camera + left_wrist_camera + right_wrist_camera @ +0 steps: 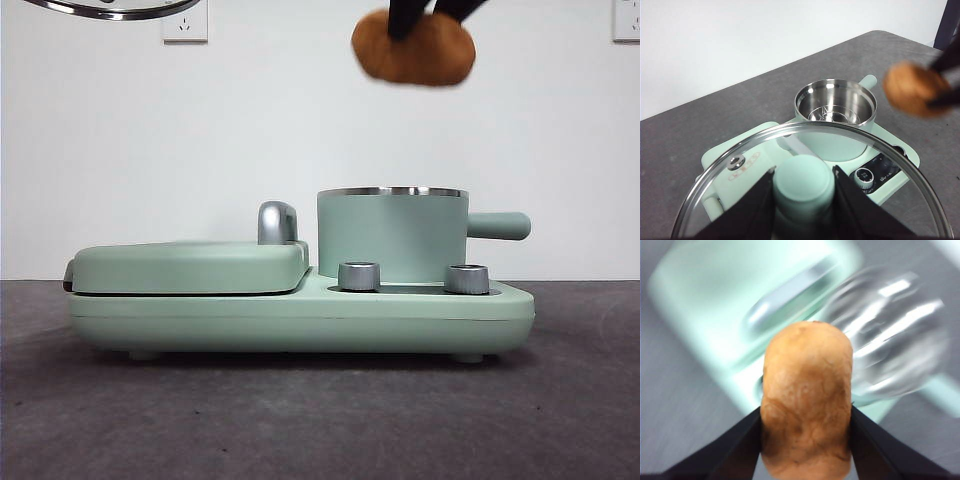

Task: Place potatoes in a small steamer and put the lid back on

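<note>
Right gripper (805,440): jaws pinch the potato (806,400) from both sides, one black jaw pressed against each flank. The potato fills the gap between the jaws and sticks out well beyond their tips. In the front view the same gripper (425,15) enters from the top edge with the potato (413,48) hanging below it, high in the air and clear of everything.

The pot (392,235) stands well below this gripper, seated on the mint-green cooker base (300,320). Its steel rim is open and uncovered, and its stubby side handle (498,225) points away from the griddle. In the front view the potato sits roughly above the middle of the pot's mouth, only slightly toward the handle side. The right wrist view is blurred; it shows the mint-green cooker and the shiny pot interior (890,335) beyond the potato.

Left gripper (803,192): jaws are clamped on the green knob (803,182) of the glass lid (730,200), one jaw on each side. The lid hangs level from this gripper, raised above the cooker. The pot (835,107) lies beyond the lid's far rim, and its steel inside is bare. In the front view only an arc of the lid's rim (110,10) shows at the top edge, above the griddle cover (190,265).

Two steel dials (359,276) sit on the base in front of the pot.
</note>
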### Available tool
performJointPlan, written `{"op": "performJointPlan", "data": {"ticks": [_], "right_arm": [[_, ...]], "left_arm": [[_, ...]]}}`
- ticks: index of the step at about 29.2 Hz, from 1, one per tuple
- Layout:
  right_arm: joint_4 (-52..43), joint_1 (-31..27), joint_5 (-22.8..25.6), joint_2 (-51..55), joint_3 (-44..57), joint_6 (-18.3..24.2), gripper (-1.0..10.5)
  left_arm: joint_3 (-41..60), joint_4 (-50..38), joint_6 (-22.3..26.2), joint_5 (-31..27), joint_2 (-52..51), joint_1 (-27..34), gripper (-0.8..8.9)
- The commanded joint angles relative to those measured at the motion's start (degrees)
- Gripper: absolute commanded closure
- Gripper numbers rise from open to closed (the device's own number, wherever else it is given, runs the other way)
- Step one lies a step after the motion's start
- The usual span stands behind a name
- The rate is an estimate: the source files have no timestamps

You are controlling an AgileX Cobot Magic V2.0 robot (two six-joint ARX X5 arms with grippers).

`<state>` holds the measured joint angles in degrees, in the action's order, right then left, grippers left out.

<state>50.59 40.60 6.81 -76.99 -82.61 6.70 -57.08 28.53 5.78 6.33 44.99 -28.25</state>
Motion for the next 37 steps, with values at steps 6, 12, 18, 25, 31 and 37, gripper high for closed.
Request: {"op": "performJointPlan", "data": {"ticks": [6, 12, 18, 25, 31, 37], "right_arm": [[1.0, -10.1, -7.6, -13.1, -13.5, -1.6, 7.4], [3.8, -13.6, -10.4, -22.8, -21.9, -1.5, 7.4], [2.3, -14.4, -10.2, -28.6, -24.6, 0.0, 7.4], [-0.8, -14.9, -10.2, -34.2, -24.7, 0.4, 7.4], [-1.7, -15.1, -9.7, -38.0, -24.7, 0.4, 7.4], [-1.8, -15.2, -9.8, -39.4, -24.7, 0.4, 6.5]], "left_arm": [[-0.9, -2.9, -0.2, 0.1, 0.0, -0.2, 7.99], [-0.9, -2.8, -0.6, 0.1, 0.1, -0.2, 7.99], [-0.9, -2.8, -0.8, 0.1, 0.3, -0.2, 7.99], [-0.9, -2.8, -0.8, 0.1, 0.3, -0.2, 7.99], [-0.9, -2.8, -0.7, 0.1, 0.3, -0.2, 7.99], [-0.9, -2.8, -0.7, 0.1, 0.3, -0.2, 7.99]]}}
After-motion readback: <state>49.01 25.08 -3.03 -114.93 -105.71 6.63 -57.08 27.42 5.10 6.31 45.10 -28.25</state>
